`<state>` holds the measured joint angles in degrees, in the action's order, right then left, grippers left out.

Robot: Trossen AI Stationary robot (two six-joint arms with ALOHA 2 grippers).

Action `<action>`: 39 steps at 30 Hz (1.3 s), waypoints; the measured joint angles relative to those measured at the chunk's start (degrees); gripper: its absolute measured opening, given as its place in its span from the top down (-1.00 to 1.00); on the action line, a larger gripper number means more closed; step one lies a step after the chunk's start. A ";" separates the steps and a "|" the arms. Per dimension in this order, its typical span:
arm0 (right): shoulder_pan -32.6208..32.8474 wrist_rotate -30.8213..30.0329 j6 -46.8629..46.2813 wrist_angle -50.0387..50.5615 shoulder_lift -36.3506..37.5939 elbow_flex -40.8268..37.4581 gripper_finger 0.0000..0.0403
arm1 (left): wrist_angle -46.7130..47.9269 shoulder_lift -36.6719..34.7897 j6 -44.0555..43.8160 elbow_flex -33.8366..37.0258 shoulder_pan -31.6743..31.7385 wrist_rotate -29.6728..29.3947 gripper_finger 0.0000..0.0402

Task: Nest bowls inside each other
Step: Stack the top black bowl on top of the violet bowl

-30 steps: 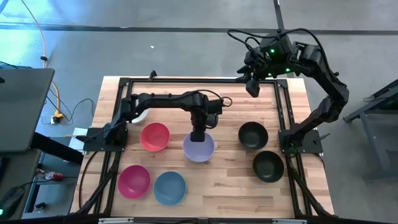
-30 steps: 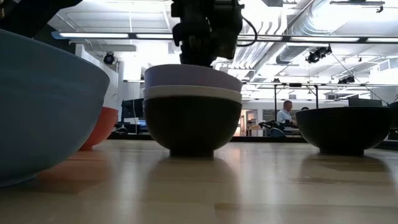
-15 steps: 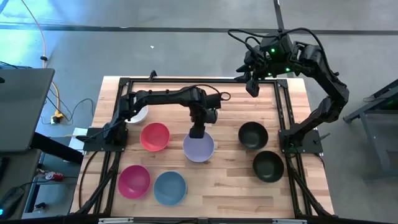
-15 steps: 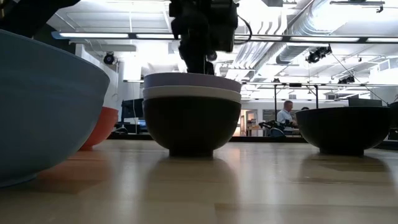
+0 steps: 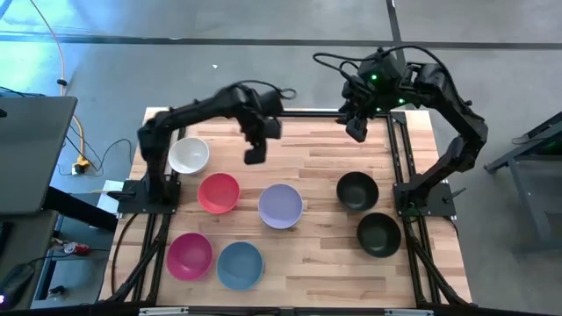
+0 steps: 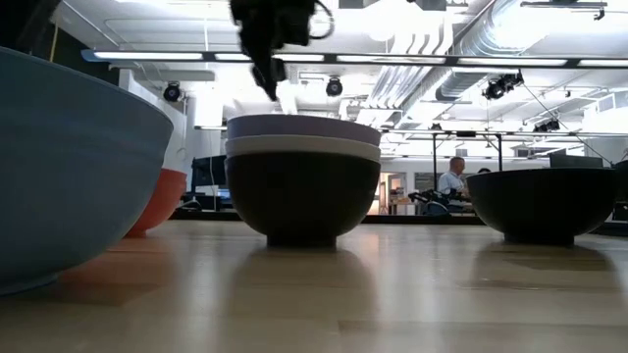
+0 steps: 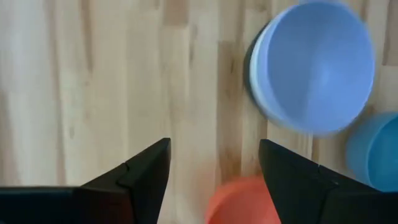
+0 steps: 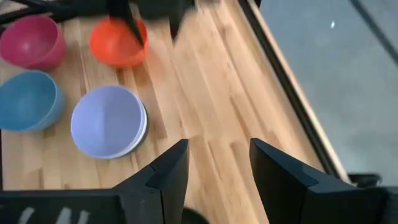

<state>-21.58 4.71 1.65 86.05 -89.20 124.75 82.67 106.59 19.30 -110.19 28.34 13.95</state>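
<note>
Where the table [image 5: 325, 254] runs along the lower edge of the high view, the magenta pink bowl [image 5: 190, 254] and the light blue bowl [image 5: 240, 264] sit side by side at lower left, and one black bowl [image 5: 378, 233] sits at lower right. Above them, across the middle of the frame, stand the red bowl [image 5: 219, 192], the lavender bowl [image 5: 280, 206] and a second black bowl [image 5: 357, 190]. In the low view the lavender bowl [image 6: 302, 127] lies nested in a white bowl [image 6: 302, 147], which in turn sits in a black bowl [image 6: 302, 201]. Farther up, at left of centre, another white bowl [image 5: 188, 155] rests alone near the table's left edge. Just right of it the left gripper [image 5: 255, 155] hangs above bare wood with its fingers spread and nothing between them. At upper right, over the table's far edge, the right gripper [image 5: 356, 130] moves with its fingers likewise apart and empty.
</note>
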 joint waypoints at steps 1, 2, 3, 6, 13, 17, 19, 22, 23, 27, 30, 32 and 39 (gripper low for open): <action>0.12 -0.02 -0.21 1.06 -0.29 0.00 0.20 | 0.01 -1.52 -0.01 1.09 0.80 -0.08 -0.14; 0.25 -0.02 -0.24 2.26 -0.64 0.00 0.20 | -0.37 -3.05 -0.03 2.45 1.78 -0.09 -0.14; 0.41 -0.02 -0.24 3.54 -1.03 0.00 0.20 | -0.35 -4.55 -0.03 3.91 2.83 -0.25 -0.13; 1.03 0.02 -1.40 3.43 -1.95 -1.01 0.20 | -2.43 -9.46 -0.21 9.09 5.30 -0.83 -0.13; 0.62 0.00 -2.84 4.01 -1.51 -15.08 0.20 | -10.36 -22.36 0.72 22.39 10.90 -1.09 -0.13; -0.30 0.00 -3.19 4.00 -1.10 -23.56 0.20 | -16.66 -28.84 1.66 27.76 13.08 -0.09 -0.13; -0.55 -0.02 -3.93 3.95 -1.01 -27.18 0.20 | -19.21 -31.39 2.23 29.47 13.97 1.10 -0.13; -0.57 -0.02 -4.69 3.90 0.55 -32.57 0.20 | -23.19 -34.92 2.77 31.91 14.67 1.80 -0.13; -0.56 -0.02 -4.81 3.93 1.39 -34.52 0.20 | -24.00 -35.87 3.01 32.58 14.94 2.17 -0.13; -0.55 -0.43 -7.19 3.81 5.32 -42.71 0.22 | -27.52 -39.08 3.48 35.18 15.67 3.00 -0.13; -0.55 -1.31 -9.30 0.95 9.12 -48.97 0.27 | -29.90 -40.88 3.86 36.84 16.29 3.91 -0.13; -0.55 -1.28 -10.78 -2.32 11.50 -52.73 0.30 | -31.30 -41.85 3.85 37.24 16.68 3.97 -0.13; -0.66 -1.70 -21.90 -10.62 17.24 -63.05 0.36 | -33.17 -43.76 2.22 37.30 16.69 4.07 -0.13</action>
<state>-22.25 3.01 -20.25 75.43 -71.96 61.70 49.51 62.82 21.52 -72.88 45.04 18.02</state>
